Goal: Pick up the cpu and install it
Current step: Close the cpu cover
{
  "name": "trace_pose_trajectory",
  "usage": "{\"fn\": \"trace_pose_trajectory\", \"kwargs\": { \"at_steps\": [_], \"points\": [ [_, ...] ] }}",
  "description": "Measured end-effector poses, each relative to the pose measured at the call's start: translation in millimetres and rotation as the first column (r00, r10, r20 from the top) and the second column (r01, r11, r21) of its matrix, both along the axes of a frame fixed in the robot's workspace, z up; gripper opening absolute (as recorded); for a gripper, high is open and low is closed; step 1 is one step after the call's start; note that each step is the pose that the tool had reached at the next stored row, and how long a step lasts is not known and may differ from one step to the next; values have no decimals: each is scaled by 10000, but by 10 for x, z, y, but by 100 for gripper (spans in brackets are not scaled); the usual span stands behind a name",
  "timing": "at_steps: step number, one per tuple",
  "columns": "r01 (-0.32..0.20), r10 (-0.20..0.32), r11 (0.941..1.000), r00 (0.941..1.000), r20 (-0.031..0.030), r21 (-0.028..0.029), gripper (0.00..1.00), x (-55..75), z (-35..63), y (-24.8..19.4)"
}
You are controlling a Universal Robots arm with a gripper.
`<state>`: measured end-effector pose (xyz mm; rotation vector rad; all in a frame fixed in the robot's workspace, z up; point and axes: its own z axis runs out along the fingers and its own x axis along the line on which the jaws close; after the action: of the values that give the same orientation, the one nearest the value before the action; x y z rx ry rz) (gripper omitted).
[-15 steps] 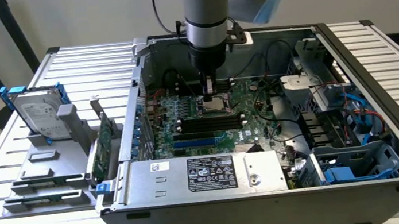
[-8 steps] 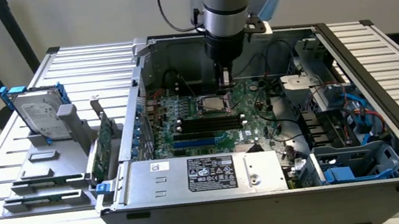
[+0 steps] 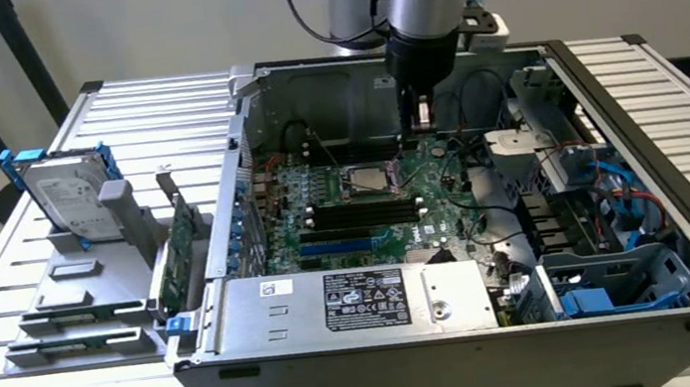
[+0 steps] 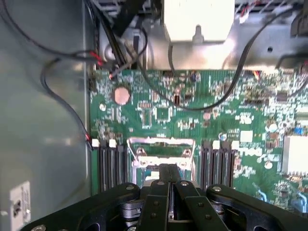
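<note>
The gripper [image 3: 422,123] hangs inside the computer case [image 3: 474,357], fingers pressed together. Its tips hover above the motherboard, to one side of the CPU socket [image 4: 161,150].

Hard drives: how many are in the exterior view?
1. The hard drive stands in the grey stand at the exterior view's left, beside the computer case. More may be hidden inside.

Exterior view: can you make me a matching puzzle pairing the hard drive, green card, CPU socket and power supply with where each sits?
1 hard drive
2 green circuit card
3 CPU socket
4 power supply

A on the motherboard
B in the grey rack, farthest from the case
C inside the case, along its near edge
D in the grey rack, next to the case

Pairs: 1-B, 2-D, 3-A, 4-C
</note>
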<state>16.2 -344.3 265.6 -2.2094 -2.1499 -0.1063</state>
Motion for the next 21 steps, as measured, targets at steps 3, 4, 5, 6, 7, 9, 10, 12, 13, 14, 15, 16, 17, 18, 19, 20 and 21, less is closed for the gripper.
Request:
{"fn": "trace_pose_trajectory", "kwargs": {
  "at_steps": [3, 4, 5, 6, 7, 9, 10, 12, 13, 14, 15, 16, 17, 18, 19, 20, 21],
  "points": [
    [-6, 6, 10000, 10000, -1, 0, 11, 94, 54, 0],
    [-8, 8, 10000, 10000, -1, 1, 11, 121, 66, 0],
    [-10, 10, 10000, 10000, -1, 1, 11, 148, 74, 0],
    [-11, 11, 10000, 10000, 0, 3, 11, 171, 78, 0],
    [-14, 14, 10000, 10000, 0, 4, 11, 193, 78, 0],
    [-20, 20, 10000, 10000, -1, 3, 11, 235, 79, 0],
    [-25, 25, 10000, 10000, -1, 5, 11, 254, 79, 0],
    [-34, 34, 10000, 10000, -1, 10, 11, 292, 79, 0],
    [-39, 39, 10000, 10000, -1, 13, 11, 312, 79, 0],
    [-45, 45, 10000, 10000, 0, 19, 11, 331, 79, 0],
    [-53, 53, 10000, 10000, 0, 26, 11, 345, 77, 0],
    [-60, 60, 10000, 10000, 5, 33, 11, 354, 72, 0],
    [-69, 69, 10000, 10000, 15, 39, 11, 359, 63, 0],
    [-78, 78, 10000, 10000, 24, 42, 11, 363, 52, 0],
    [-87, 87, 10000, 10000, 30, 45, 11, 367, 38, 0],
    [-96, 96, 9999, 9999, 37, 48, 11, 370, 24, 0],
    [-106, 106, 9999, 9999, 43, 50, 11, 374, 10, 0]
  ]
}}
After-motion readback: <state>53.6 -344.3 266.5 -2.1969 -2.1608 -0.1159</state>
